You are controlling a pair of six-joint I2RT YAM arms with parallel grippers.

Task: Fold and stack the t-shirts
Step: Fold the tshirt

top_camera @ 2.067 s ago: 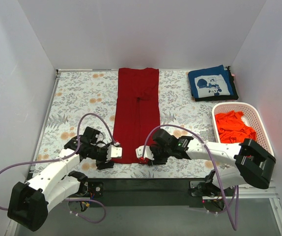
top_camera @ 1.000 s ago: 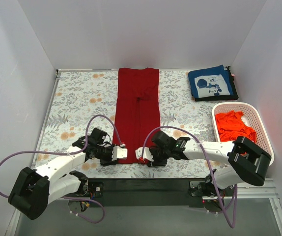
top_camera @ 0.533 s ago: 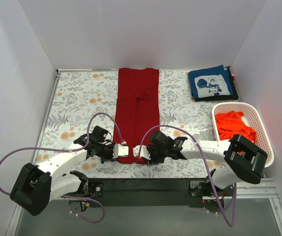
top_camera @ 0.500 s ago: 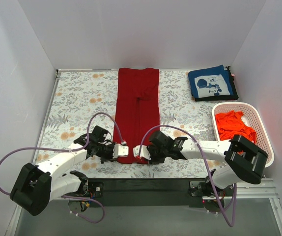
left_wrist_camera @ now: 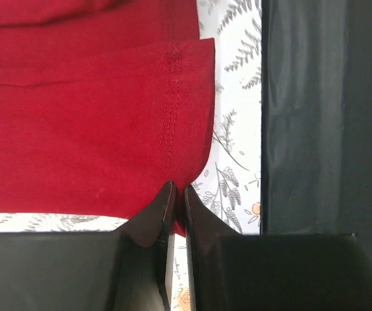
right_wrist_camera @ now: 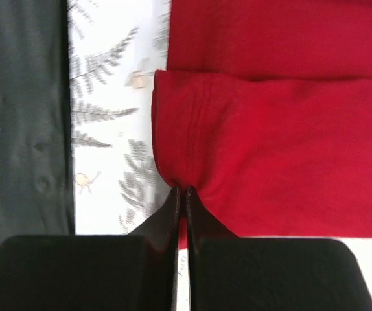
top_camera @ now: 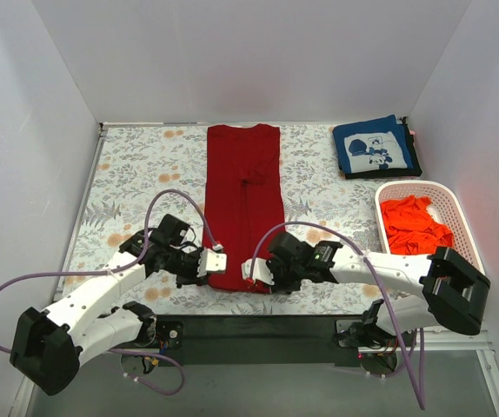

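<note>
The dark red t-shirt (top_camera: 245, 195) lies as a long narrow strip down the middle of the floral cloth, sleeves folded in. My left gripper (top_camera: 216, 264) is shut on its near left hem corner (left_wrist_camera: 173, 175). At the near right hem corner (right_wrist_camera: 186, 168) my right gripper (top_camera: 251, 268) is shut on the cloth too. Both pinch the hem (left_wrist_camera: 179, 116) between thin black fingertips (right_wrist_camera: 176, 201). A folded navy t-shirt (top_camera: 373, 146) with white print rests at the back right. The orange-red t-shirt (top_camera: 413, 222) is bunched in the basket.
A white perforated basket (top_camera: 458, 213) stands at the right edge. The floral table cloth (top_camera: 136, 182) covers the table between white walls. A black strip (top_camera: 258, 326) runs along the near edge by the arm bases.
Both grippers slid in onto the near hem and closed on it. The red shirt's near end now looks slightly lifted and its far end has shifted a little left.
</note>
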